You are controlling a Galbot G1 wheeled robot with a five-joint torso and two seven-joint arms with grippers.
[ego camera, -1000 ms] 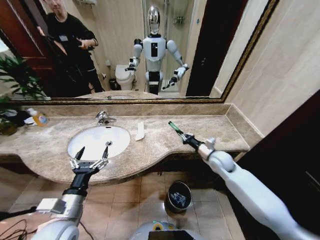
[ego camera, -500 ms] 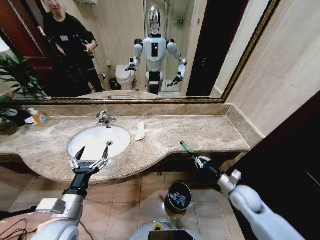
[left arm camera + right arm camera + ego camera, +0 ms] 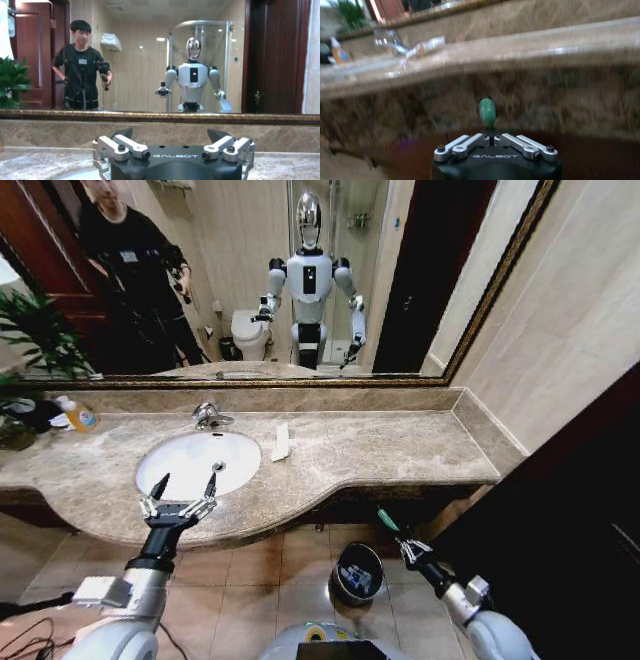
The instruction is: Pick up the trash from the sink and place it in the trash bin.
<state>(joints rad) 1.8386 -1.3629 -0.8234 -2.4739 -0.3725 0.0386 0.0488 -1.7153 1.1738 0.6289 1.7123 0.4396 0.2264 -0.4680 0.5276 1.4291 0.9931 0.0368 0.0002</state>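
While the right pincer pinches it at one end, the green item, a slim, glossy, rounded stick, stands out beyond the fingertips, below the edge of the marble surface and just above and right of the trash bin. From the right wrist it shows as a green oval tip rising from the closed fingers against the brown stone front.

Trash bin: small, round, dark, shiny rim, on the tiled floor under the surface overhang; pale scraps lie inside, kind unclear.

Flat white packet: lying on the surface just right of the sink.

Sink: white oval basin, chrome faucet behind it.

Left pincer: fingers spread wide, holding nothing, hovering over the sink's near rim.

Orange bottle: far left of the surface, beside a plant.
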